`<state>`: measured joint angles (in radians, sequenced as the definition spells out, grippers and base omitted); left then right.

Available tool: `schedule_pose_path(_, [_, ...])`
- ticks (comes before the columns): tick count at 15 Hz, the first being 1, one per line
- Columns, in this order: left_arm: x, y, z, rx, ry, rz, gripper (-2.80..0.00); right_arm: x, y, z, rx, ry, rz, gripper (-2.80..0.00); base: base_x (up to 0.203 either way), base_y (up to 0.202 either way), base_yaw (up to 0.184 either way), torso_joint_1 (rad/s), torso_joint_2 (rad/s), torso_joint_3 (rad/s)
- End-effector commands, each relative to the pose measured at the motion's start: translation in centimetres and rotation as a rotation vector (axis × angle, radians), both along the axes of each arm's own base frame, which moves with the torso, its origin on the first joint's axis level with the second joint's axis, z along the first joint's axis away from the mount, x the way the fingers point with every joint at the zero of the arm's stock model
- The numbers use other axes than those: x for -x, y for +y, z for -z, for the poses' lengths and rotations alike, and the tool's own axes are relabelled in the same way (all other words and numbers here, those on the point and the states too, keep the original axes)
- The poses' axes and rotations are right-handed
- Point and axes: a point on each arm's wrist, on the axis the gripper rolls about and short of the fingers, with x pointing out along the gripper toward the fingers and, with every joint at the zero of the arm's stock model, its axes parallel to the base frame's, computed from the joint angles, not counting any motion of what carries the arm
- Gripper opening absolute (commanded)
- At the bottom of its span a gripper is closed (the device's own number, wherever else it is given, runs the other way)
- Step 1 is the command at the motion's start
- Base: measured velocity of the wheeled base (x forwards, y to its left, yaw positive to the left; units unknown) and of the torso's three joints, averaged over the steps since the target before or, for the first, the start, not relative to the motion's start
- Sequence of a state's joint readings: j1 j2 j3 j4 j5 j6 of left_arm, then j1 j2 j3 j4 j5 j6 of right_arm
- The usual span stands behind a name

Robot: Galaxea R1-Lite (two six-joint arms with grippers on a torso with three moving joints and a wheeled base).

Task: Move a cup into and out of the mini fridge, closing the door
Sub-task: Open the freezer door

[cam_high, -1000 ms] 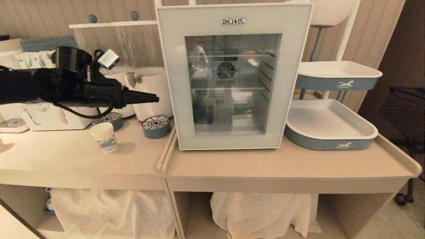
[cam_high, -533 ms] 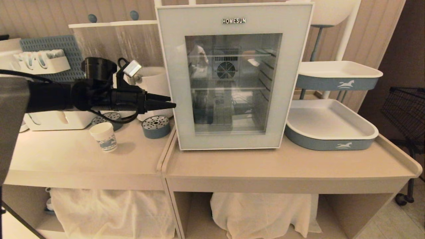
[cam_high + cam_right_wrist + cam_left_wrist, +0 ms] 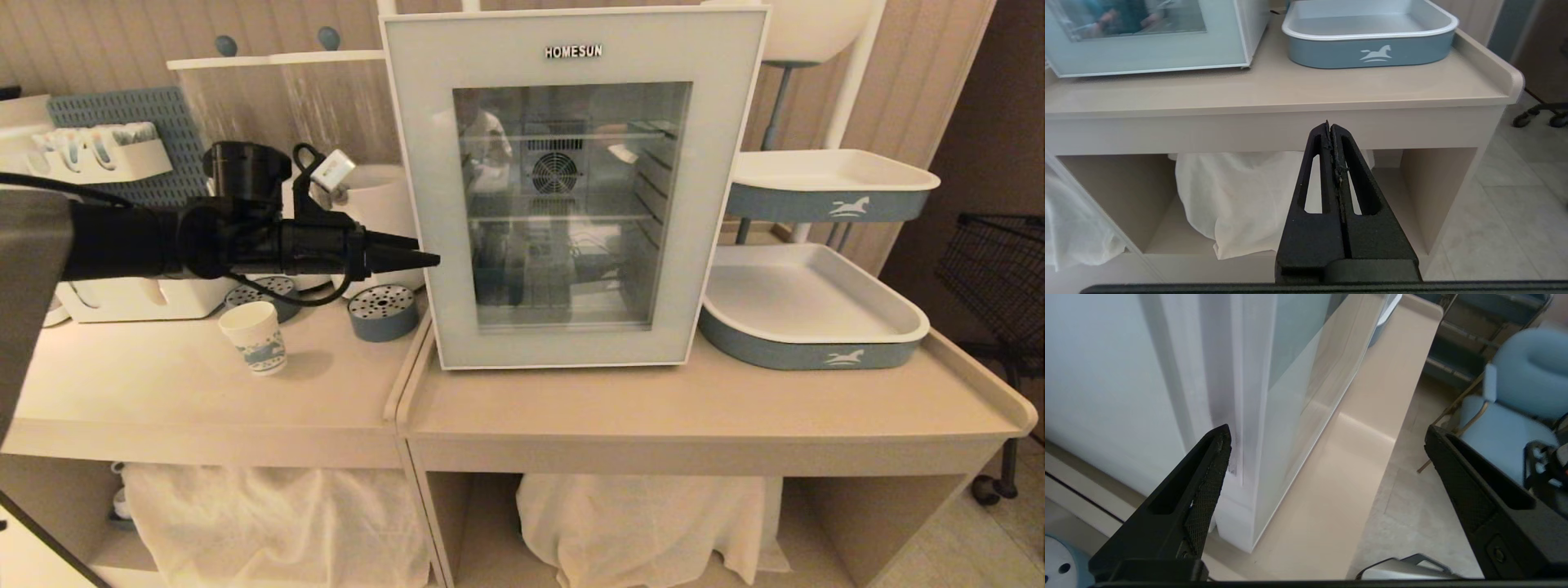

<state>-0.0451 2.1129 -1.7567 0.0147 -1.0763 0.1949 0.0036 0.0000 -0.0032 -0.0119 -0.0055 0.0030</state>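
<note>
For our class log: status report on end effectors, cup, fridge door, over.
Left end effector open at the door edge, empty. Right end effector shut, parked low. Door closed; cup on counter. Nothing in the way.

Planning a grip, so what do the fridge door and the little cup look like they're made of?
The door: clear glass window, reflective, in a smooth frosted pale frame, likely glass or plastic. The cup: thin matte paper by its look, with rolled rim and printed blue pattern.

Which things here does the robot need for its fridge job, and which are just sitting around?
Needed:
small white paper cup with blue pattern
white box-shaped mini fridge
frosted glass-windowed door
open left gripper

Sitting around:
blue-sided white trays
round perforated blue-grey discs
shut right gripper
</note>
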Motion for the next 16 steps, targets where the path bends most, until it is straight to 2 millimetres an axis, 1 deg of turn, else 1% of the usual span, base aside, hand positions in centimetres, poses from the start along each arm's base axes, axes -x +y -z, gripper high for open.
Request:
schedule_pose_path(1, [0.5, 0.0, -1.0, 0.012, -0.01, 0.007, 0.0, 0.0, 0.0, 0.0, 0.0, 0.0, 0.0, -2.8, 0.0, 0.0, 0.0, 0.0, 0.0, 0.0])
schedule_pose_path(5, [0.6, 0.0, -1.0, 0.027, 0.015, 0.02, 0.0, 0.0, 0.0, 0.0, 0.0, 0.0, -0.001, -2.8, 0.0, 0.0, 0.0, 0.0, 0.0, 0.0])
schedule_pose_path(11, [0.0, -0.9, 0.3, 0.042, 0.062, 0.058, 0.0, 0.0, 0.0, 0.0, 0.0, 0.001, -0.001, -2.8, 0.0, 0.0, 0.0, 0.0, 0.0, 0.0])
schedule_pose_path(16, [0.2, -1.7, 0.1, 0.059, 0.082, 0.095, 0.0, 0.0, 0.0, 0.0, 0.001, 0.0, 0.0, -2.8, 0.0, 0.0, 0.0, 0.0, 0.0, 0.0])
